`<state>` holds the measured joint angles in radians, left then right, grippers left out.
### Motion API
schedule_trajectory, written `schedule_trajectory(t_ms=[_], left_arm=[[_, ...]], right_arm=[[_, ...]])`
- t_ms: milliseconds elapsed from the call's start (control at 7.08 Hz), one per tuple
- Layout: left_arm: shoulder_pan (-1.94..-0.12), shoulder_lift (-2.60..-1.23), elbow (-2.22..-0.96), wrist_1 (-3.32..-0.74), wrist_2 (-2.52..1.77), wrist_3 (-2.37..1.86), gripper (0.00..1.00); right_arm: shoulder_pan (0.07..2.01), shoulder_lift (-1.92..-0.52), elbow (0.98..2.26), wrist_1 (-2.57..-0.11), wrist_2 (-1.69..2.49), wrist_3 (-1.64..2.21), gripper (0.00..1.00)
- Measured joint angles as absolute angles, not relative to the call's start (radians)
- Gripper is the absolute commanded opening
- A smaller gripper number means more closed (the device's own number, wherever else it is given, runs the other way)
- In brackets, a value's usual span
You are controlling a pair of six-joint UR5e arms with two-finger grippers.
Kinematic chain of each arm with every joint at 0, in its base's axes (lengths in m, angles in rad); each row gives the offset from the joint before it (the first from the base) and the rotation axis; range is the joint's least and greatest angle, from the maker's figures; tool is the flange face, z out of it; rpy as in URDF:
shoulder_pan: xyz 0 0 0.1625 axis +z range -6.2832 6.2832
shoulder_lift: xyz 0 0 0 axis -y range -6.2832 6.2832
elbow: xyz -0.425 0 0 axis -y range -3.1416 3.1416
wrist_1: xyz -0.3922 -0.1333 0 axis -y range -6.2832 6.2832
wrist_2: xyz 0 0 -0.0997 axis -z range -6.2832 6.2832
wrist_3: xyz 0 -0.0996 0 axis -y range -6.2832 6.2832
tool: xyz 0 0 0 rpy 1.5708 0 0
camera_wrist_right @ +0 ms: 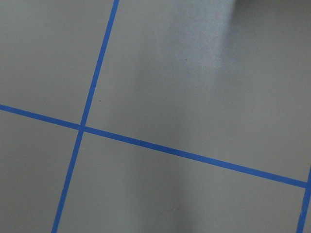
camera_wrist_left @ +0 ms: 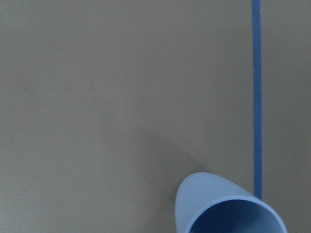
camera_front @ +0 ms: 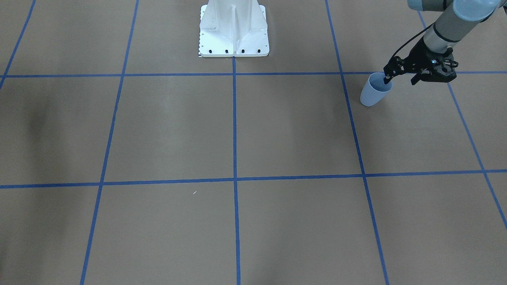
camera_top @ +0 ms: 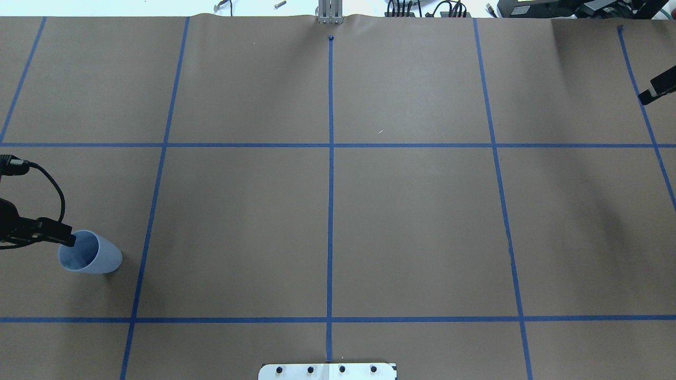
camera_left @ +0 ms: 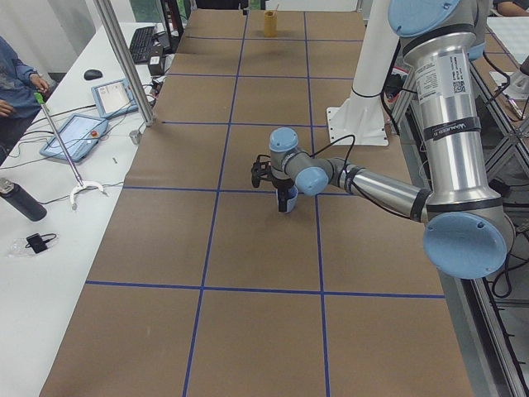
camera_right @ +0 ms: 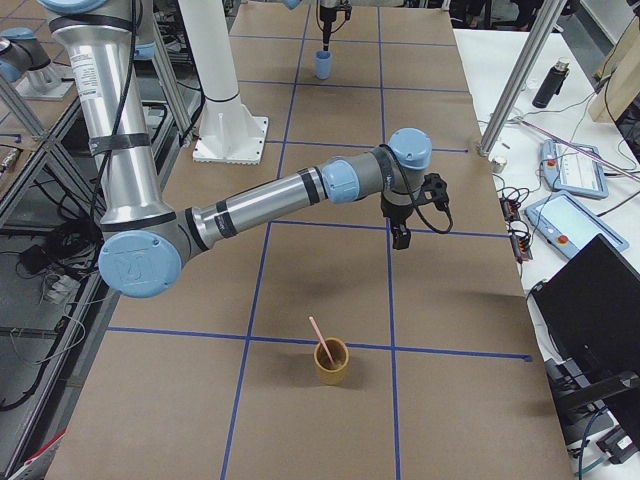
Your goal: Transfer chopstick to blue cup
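Note:
The blue cup stands upright on the brown table at my far left; it also shows in the overhead view and the left wrist view. My left gripper is open and empty at the cup's rim, with one finger over its mouth and the other outside. The pink chopstick leans in a tan cup at the table's right end. My right gripper hangs above the table well short of it; it is open.
Blue tape lines divide the brown paper into squares. The white robot base stands at mid table edge. Side benches hold tablets, a bottle and cables. An aluminium post stands at the far right corner.

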<state>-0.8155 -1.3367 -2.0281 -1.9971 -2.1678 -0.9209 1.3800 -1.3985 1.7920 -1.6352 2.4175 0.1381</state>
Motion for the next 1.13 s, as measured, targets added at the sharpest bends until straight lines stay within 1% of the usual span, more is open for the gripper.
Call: schedule_trajectory(t_ms=[141, 282, 424, 565, 847, 1129], left_arm=[[-0.802, -1.337, -2.003, -2.033, -2.168, -0.926, 0.98], [-0.789, -1.338, -1.988, -2.05, -2.169, -0.929, 0.76], [-0.779, -1.339, -1.977, -2.057, -2.169, -0.93, 0.07], [-0.771, -1.34, -1.972, -2.059, -2.169, -0.931, 0.0], [-0.767, -1.358, -1.968, -2.059, -2.181, -0.931, 0.0], [-0.768, -1.405, -1.97, -2.059, -2.26, -0.96, 0.0]], right_arm=[[1.379, -1.398, 1.794, -1.635, 2.418, 0.138, 1.0], [1.378, -1.398, 1.796, -1.635, 2.418, 0.138, 1.0], [1.377, -1.398, 1.797, -1.635, 2.418, 0.138, 1.0], [1.376, -1.398, 1.798, -1.635, 2.418, 0.138, 1.0], [1.376, -1.398, 1.793, -1.635, 2.418, 0.138, 1.0], [1.376, -1.398, 1.79, -1.635, 2.418, 0.139, 1.0]])
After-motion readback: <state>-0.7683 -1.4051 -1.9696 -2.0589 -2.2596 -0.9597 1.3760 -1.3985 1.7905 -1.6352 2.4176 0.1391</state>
